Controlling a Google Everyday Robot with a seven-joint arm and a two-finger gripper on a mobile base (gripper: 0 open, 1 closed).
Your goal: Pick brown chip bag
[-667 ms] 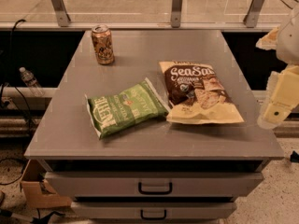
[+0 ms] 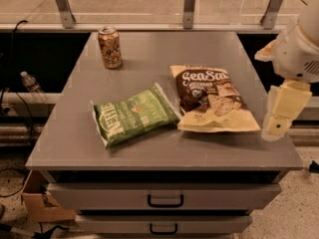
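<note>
Gripper (image 2: 278, 121) — beyond the table (image 2: 149, 49) edge; fully open. Brown chip bag (image 2: 212, 101) — just left of it, flat; a shallow pinch may shove it into the green bag (image 2: 133, 116).

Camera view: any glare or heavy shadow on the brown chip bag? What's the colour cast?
Camera view: warm amber cast, dim overall; the brown chip bag shows no strong glare, white lettering readable; only a thin shadow under its near edge on the table; the gripper, off the table's right edge beside the bag, is lit pale and bright.
</note>
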